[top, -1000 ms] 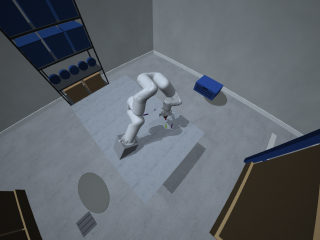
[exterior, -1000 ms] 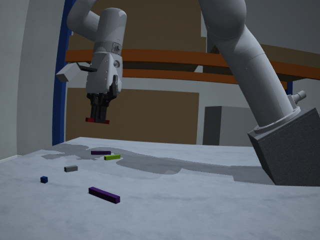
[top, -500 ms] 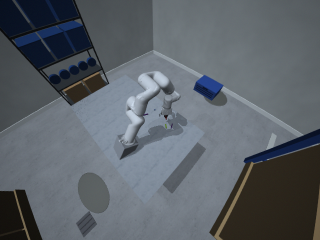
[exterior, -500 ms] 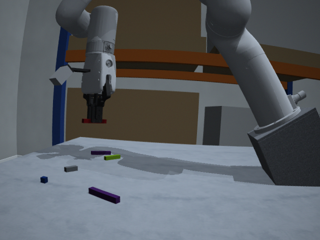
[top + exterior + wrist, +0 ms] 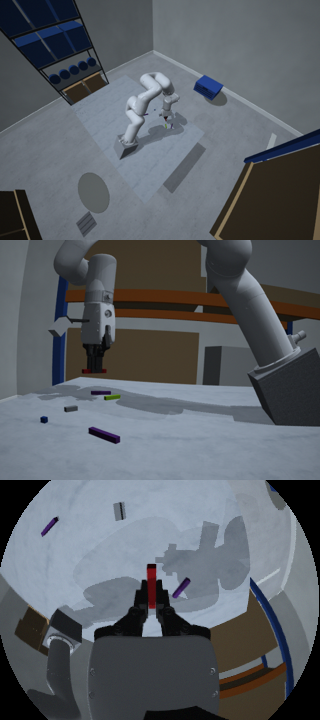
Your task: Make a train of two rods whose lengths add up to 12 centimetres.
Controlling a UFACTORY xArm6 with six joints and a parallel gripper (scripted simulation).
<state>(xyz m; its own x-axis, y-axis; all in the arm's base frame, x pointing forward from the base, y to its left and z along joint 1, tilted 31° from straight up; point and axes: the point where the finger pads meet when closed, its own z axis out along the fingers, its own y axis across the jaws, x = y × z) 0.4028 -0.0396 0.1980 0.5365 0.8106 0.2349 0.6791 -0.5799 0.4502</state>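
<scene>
Nowhere on the arm, rods or shelving can any writing be read. Above the pale, mottled counter (image 5: 180, 451), the tool (image 5: 94, 369) hangs with its dark fingers closed on a red rod (image 5: 94, 371), held level and clear of the surface. The exterior view shows the rod's two square ends jutting either side of the fingers; the wrist view shows it only as a narrow red strip between them. Below lie a lime rod (image 5: 112, 397) and, just behind it, a short-looking purple rod (image 5: 100, 392), apart from each other. The lime rod is hidden in the wrist view. Nearer the camera rest a grey rod (image 5: 70, 408), a small blue cube-like rod (image 5: 44, 419) and a second purple rod (image 5: 104, 435), all matte, square-edged bars, well apart. Only the top view takes in the blue-binned shelf rack (image 5: 99, 64).
</scene>
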